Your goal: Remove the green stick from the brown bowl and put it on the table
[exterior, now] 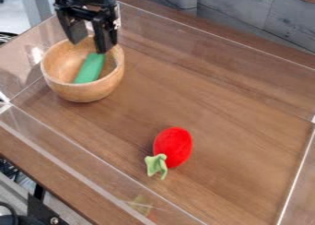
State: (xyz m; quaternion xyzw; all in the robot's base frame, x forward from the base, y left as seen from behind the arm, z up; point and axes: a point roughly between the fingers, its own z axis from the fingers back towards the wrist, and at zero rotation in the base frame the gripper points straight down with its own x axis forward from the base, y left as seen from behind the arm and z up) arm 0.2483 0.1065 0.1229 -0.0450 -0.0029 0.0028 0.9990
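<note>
The gripper [90, 37] hung with its jaws spread apart, at twelve o'clock over the brown bowl [62, 85]. The green stick [90, 68] lay inside, seemingly untouched. The strawberry toy [171, 148] rested on the table [222, 90].

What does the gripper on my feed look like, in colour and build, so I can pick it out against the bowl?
The gripper is black all over: a blocky dark body at the top of the frame with two straight, narrow black fingers below it. No cables, markings or coloured parts show in this view; the arm above is cut off.
</note>
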